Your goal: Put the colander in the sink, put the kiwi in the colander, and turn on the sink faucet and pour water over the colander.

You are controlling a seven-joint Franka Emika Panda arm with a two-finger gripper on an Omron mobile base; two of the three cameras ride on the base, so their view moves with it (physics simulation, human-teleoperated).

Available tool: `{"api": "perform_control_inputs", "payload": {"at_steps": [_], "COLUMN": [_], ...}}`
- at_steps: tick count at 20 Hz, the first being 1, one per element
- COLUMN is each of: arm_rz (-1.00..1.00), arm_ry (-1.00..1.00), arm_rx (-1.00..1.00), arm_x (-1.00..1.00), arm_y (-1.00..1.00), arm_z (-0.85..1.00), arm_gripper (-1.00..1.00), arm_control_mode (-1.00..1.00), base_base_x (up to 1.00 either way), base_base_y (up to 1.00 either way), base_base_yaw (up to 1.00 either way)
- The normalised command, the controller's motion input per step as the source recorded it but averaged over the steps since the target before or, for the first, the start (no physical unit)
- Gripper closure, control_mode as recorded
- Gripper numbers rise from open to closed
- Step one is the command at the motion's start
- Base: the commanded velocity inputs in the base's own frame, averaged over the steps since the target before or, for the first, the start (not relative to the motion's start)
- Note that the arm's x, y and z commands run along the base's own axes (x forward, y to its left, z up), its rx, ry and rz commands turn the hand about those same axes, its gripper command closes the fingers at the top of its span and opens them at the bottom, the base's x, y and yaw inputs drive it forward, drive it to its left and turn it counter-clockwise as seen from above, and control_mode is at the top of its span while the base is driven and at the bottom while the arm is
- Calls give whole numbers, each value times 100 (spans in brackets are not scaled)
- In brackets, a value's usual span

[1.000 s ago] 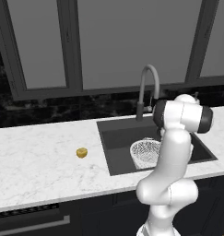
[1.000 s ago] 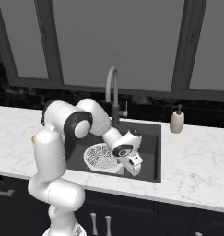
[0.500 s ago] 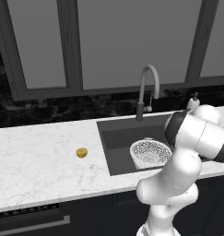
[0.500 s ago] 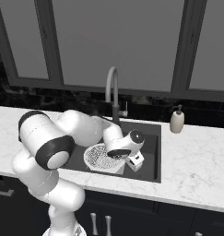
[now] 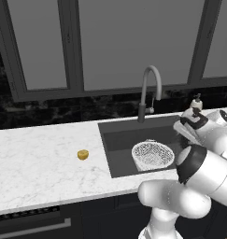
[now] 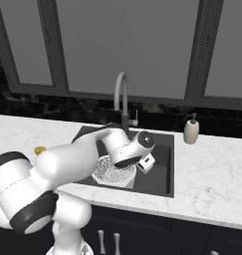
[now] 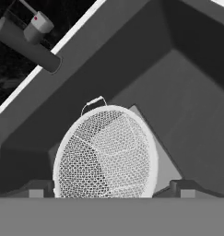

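**Gripper lifts off the colander in the sink**

Since the earlier frames the arm has swung: its elbow has dropped low and forward, and the gripper (image 7: 111, 191) has drawn back from the colander (image 5: 152, 155), which has stayed where it was on the sink (image 5: 119, 140) floor. The base cameras have not shifted.

In the hand view the two fingertips (image 7: 36, 189) stand wide apart at the bottom edge, released, with nothing between them; the colander (image 7: 106, 152) lies beyond them, rim up, its small wire handle pointing toward the sink's (image 7: 187, 92) back wall. It rests partly over the lighter square on the basin floor.

In the right base view the hand hangs just above the colander (image 6: 110, 172), near its right edge, over the sink (image 6: 162, 172).

The kiwi (image 5: 82, 154) sits on the white marble table (image 5: 35, 163), left of the sink and well apart from it; it also shows at the left in the right base view (image 6: 39, 150).

The faucet (image 5: 150, 91) stands behind the basin, spout arched over it. A beige soap bottle (image 6: 191, 130) stands on the table right of the sink.

No readable writing or brand shows anywhere.
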Motion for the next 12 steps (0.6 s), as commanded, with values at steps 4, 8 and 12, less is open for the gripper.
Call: {"api": "perform_control_inputs", "payload": {"at_steps": [4, 8, 12], "arm_rz": [1, 0, 4], "arm_ry": [-2, -4, 0], "arm_rx": [-1, -11, -11], "arm_x": [-6, -4, -23], "arm_y": [59, 96, 96], "arm_z": [86, 44, 17], "arm_gripper": [-100, -100, -100], "arm_control_mode": [-100, -100, -100], "base_base_x": [0, 0, 0], "base_base_y": [0, 0, 0], "base_base_yaw": [0, 0, 0]}}
